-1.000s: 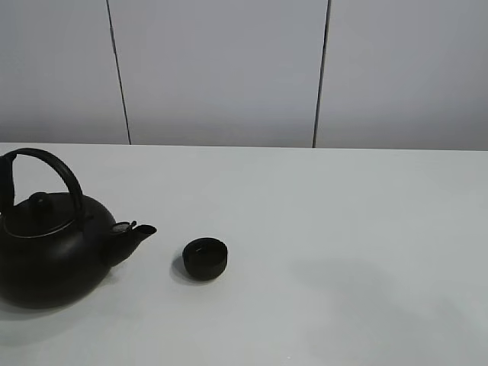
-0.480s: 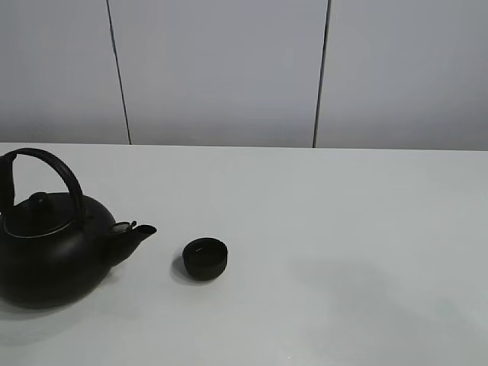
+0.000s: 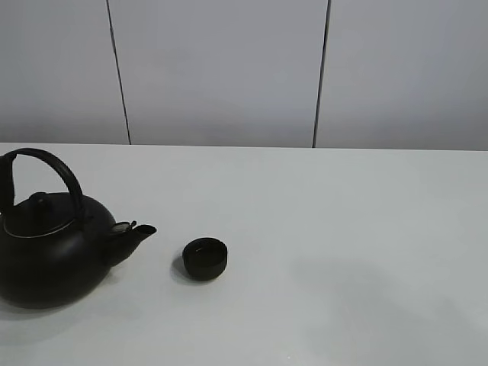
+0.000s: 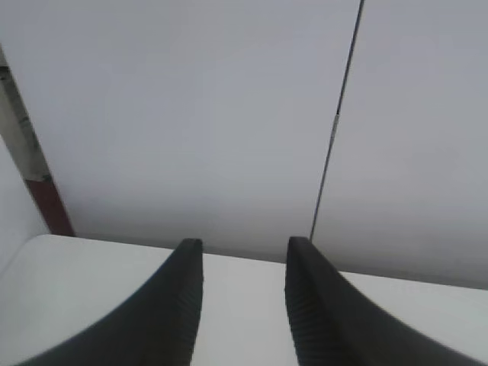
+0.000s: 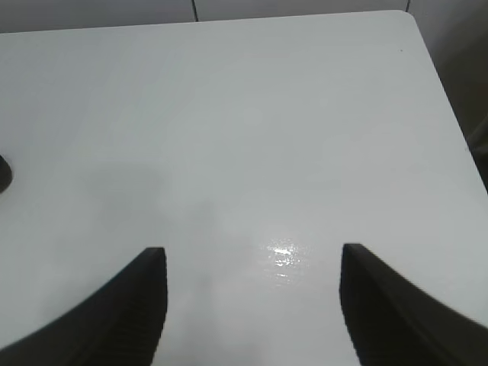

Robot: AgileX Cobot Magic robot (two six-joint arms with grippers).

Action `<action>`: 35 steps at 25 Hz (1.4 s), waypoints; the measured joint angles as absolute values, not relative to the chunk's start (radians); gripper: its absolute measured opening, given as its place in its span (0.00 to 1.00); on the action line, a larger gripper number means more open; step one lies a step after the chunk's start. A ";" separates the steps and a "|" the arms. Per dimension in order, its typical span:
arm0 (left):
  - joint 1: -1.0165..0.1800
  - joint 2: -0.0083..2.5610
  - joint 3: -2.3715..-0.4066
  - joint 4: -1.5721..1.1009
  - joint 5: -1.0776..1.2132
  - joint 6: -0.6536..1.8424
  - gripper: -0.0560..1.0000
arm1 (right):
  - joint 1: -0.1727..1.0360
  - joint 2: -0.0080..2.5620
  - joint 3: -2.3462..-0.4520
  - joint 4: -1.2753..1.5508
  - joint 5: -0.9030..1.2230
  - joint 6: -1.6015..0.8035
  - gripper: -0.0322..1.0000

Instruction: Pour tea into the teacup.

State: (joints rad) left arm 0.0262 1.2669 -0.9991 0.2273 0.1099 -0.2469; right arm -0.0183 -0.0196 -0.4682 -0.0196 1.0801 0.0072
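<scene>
The teacup (image 3: 205, 258), a small low matte-black cup without a handle, stands on the white table (image 3: 343, 229) left of centre in the exterior high view. Just to its left sits a big round black teapot (image 3: 53, 248) with an arched handle, its spout (image 3: 137, 232) pointing at the cup. Neither arm shows in that view. In the left wrist view my left gripper (image 4: 244, 248) is open and empty, facing the wall above the table's far edge. My right gripper (image 5: 252, 255) is open over bare table, holding nothing.
Grey wall panels (image 3: 221, 69) with dark vertical seams close off the back of the table. The right wrist view shows the table's rounded corner (image 5: 412, 19) and a dark sliver (image 5: 3, 174) at the frame edge that I cannot identify.
</scene>
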 joint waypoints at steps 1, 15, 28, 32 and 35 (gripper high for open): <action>0.030 1.251 -1.044 0.227 0.192 -0.223 0.31 | -0.018 -0.020 -0.468 -0.020 1.081 0.007 0.47; 0.351 1.035 -1.266 0.139 0.642 0.011 0.32 | -0.018 -0.020 -0.468 -0.020 1.081 0.007 0.47; 0.351 0.366 -1.269 -0.024 1.152 0.153 0.32 | -0.018 -0.020 -0.468 -0.020 1.081 0.007 0.47; 0.351 0.146 -1.099 -0.035 1.241 0.154 0.32 | -0.018 -0.020 -0.468 -0.020 1.082 0.007 0.47; 0.351 0.018 -0.945 -0.046 1.280 0.148 0.32 | -0.018 -0.020 -0.468 -0.020 1.082 0.007 0.47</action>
State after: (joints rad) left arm 0.3511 0.0178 -0.9447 -0.0461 1.2796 0.1483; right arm -0.0183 -0.0196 -0.4682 -0.0196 1.0821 0.0072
